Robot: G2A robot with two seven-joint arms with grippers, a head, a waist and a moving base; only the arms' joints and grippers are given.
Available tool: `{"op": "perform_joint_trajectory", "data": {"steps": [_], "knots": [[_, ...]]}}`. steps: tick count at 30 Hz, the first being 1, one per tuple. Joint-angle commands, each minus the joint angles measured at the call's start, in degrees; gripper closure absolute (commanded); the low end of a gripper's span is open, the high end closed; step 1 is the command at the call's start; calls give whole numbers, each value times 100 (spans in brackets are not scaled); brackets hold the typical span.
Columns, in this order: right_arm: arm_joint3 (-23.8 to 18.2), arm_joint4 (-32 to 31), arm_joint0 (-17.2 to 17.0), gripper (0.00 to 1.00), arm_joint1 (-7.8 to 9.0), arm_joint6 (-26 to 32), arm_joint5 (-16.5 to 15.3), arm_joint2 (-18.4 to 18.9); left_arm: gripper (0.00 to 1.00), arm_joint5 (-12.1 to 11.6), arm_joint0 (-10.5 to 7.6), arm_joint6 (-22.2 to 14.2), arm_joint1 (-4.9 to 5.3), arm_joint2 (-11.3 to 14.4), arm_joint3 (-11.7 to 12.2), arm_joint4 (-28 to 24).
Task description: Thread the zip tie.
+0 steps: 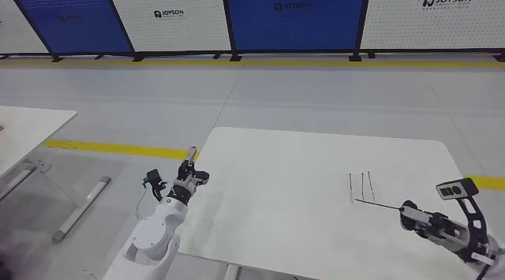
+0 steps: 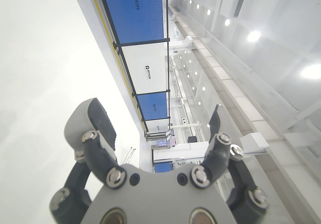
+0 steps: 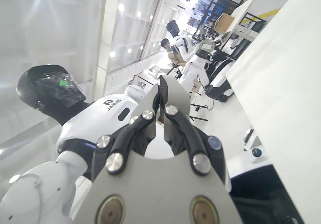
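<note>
On the white table [image 1: 276,193], three black zip ties [image 1: 361,186] lie side by side near the right end; the left wrist view shows them far off as zip ties [image 2: 130,152]. My right gripper [image 1: 405,208] hovers at the table's front right corner, shut on another black zip tie [image 1: 377,203] that sticks out level toward the left, just in front of the three. Its fingers [image 3: 173,94] are pressed together in the right wrist view. My left gripper [image 1: 189,157] is at the table's front left edge, pointing away from me. It is open and holds nothing, its fingers [image 2: 100,119] wide apart.
A second white table [image 1: 24,130] stands off to the left across bare floor. Blue and white partition panels [image 1: 292,4] line the back behind a yellow floor line [image 1: 118,150]. The table's middle [image 1: 268,169] is bare.
</note>
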Motion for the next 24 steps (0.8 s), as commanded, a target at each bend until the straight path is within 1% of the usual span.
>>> {"op": "perform_joint_trajectory", "data": {"steps": [1, 14, 16, 19, 21, 24], "knots": [[21, -16, 32, 100, -2, 0, 0, -8, 0, 0, 0, 0, 0, 0, 0, 0], [21, -16, 32, 100, -2, 0, 0, -8, 0, 0, 0, 0, 0, 0, 0, 0], [-111, -86, 6, 100, -11, -181, 34, -28, 0, 0, 0, 0, 0, 0, 0, 0], [-400, -74, -37, 100, -45, -441, -5, 83, 0, 0, 0, 0, 0, 0, 0, 0], [-563, 138, -131, 100, -77, -442, -5, 145, 0, 0, 0, 0, 0, 0, 0, 0], [-687, 83, -211, 100, -118, -502, -5, 240, 0, 0, 0, 0, 0, 0, 0, 0]]}}
